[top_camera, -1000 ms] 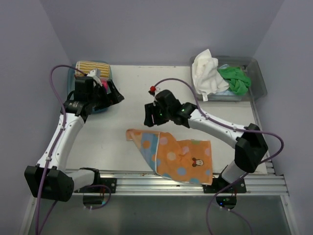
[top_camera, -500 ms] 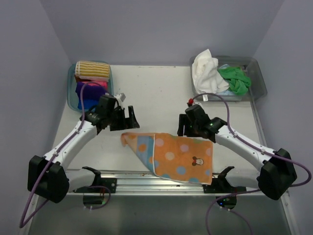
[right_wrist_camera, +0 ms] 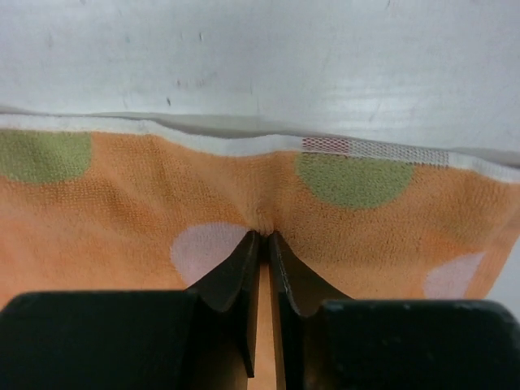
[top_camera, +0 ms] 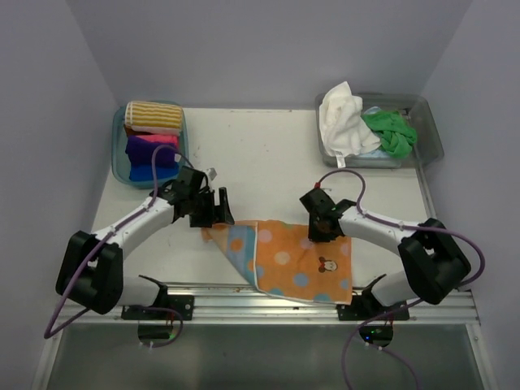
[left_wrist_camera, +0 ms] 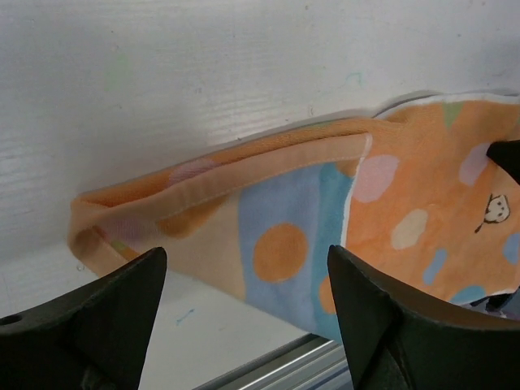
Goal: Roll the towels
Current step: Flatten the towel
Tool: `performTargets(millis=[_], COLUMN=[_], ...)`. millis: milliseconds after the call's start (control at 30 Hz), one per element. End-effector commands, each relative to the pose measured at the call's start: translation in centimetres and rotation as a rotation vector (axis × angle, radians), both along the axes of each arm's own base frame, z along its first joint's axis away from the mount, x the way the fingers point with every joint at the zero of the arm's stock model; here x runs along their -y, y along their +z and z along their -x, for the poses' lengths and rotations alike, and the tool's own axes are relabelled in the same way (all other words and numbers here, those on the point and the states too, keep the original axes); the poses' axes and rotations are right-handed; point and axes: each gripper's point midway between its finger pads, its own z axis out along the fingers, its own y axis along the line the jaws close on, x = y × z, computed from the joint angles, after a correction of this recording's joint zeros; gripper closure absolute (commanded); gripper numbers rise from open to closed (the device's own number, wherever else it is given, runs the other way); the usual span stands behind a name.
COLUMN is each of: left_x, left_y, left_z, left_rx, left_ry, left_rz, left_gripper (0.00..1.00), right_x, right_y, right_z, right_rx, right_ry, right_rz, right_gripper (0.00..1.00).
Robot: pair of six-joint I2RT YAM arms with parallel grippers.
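Note:
An orange towel (top_camera: 301,264) with coloured dots lies flat near the table's front edge, its left end folded over so a blue patch shows (left_wrist_camera: 284,203). My left gripper (top_camera: 218,213) hangs open just above that folded left end, and its fingertips straddle the blue patch (left_wrist_camera: 246,256). My right gripper (top_camera: 318,231) is down on the towel's far edge. In the right wrist view its jaws (right_wrist_camera: 264,236) are shut on a small pinch of the orange cloth (right_wrist_camera: 122,195).
A teal tub (top_camera: 119,154) at the back left holds rolled towels: striped (top_camera: 153,116), pink and purple. A clear tub (top_camera: 431,134) at the back right holds a white towel (top_camera: 341,118) and a green one (top_camera: 390,130). A metal rail (top_camera: 309,301) runs along the front edge.
Both arms came down from the back of the table to the orange towel. The right jaws closed on its far edge. The left gripper left the teal tub and reached the towel's left end.

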Motion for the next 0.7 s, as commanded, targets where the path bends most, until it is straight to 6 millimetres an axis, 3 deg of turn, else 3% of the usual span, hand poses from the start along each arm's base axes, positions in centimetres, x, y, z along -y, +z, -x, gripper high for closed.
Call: performTargets(millis=[0, 67, 200, 333, 433, 567, 600, 667], left_x=[0.4, 0.4, 0.3, 1.0, 2.8, 3.9, 5.0, 5.4], left_y=[-0.5, 0.1, 2.6, 3.5, 3.7, 2.0, 2.4, 1.2], left_z=[-2.1, -3.4, -5.5, -5.2, -4.9, -5.7, -6.0, -5.6], left_rx=[0.035, 0.052, 0.116, 0.115, 0.108, 0.051, 0.062, 0.023], left_ry=[-0.002, 0.002, 0.009, 0.012, 0.007, 0.070, 0.070, 0.075], left_rz=[-0.005, -0.027, -0.086, -0.158, -0.197, -0.308, -0.311, -0.363], left_gripper=[0.17, 0.18, 0.20, 0.23, 0.23, 0.29, 0.28, 0.27], right_x=[-0.3, -0.5, 0.7, 0.2, -0.6, -0.3, -0.2, 0.3], right_y=[-0.1, -0.2, -2.7, -3.0, -1.7, -0.4, -0.2, 0.5], right_z=[-3.7, -5.2, -7.9, -10.0, -11.2, -11.1, -10.9, -10.6], right_rx=[0.083, 0.103, 0.061, 0.065, 0.099, 0.135, 0.135, 0.151], right_ry=[-0.056, -0.076, -0.142, -0.145, -0.148, -0.150, -0.148, -0.150], right_rz=[-0.002, -0.019, 0.006, 0.037, 0.000, -0.006, -0.001, 0.001], right_gripper=[0.90, 0.95, 0.98, 0.95, 0.86, 0.59, 0.58, 0.55])
